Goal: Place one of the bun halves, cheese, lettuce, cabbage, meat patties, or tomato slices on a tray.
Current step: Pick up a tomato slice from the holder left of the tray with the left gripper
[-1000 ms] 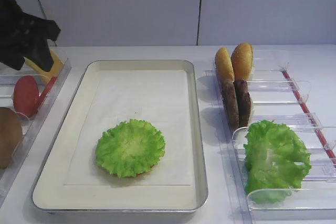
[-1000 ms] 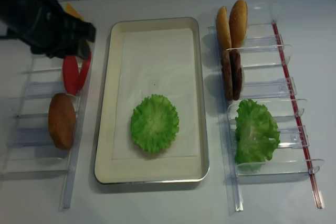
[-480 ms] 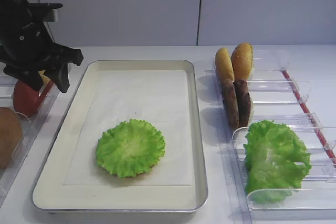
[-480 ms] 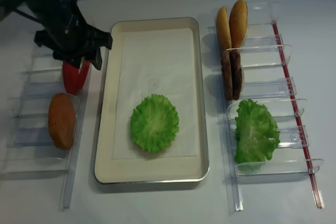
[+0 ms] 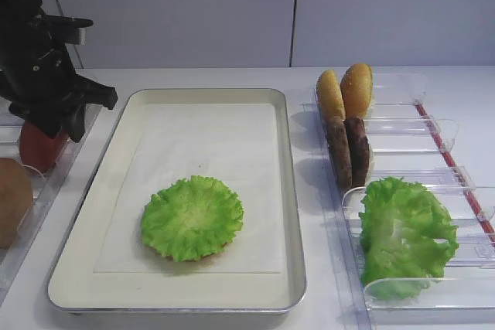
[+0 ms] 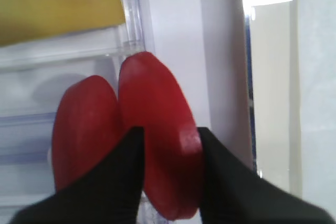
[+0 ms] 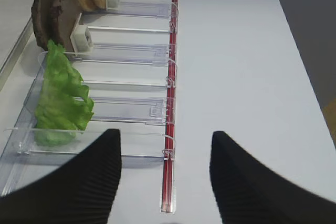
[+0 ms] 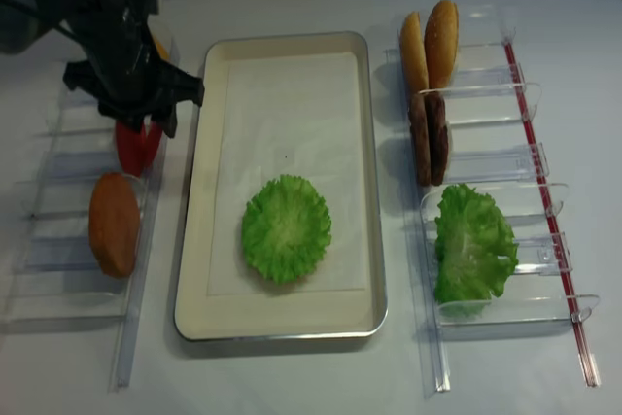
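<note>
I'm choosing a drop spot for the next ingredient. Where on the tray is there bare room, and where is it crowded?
The tray has bare paper liner across its whole far half, plus strips beside the lettuce leaf lying in the near half. It is crowded in the left rack, where the left pincer straddles a tomato slice.

Red tomato slices, green lettuce, cream tray, brown patties, golden buns, yellow cheese
</note>
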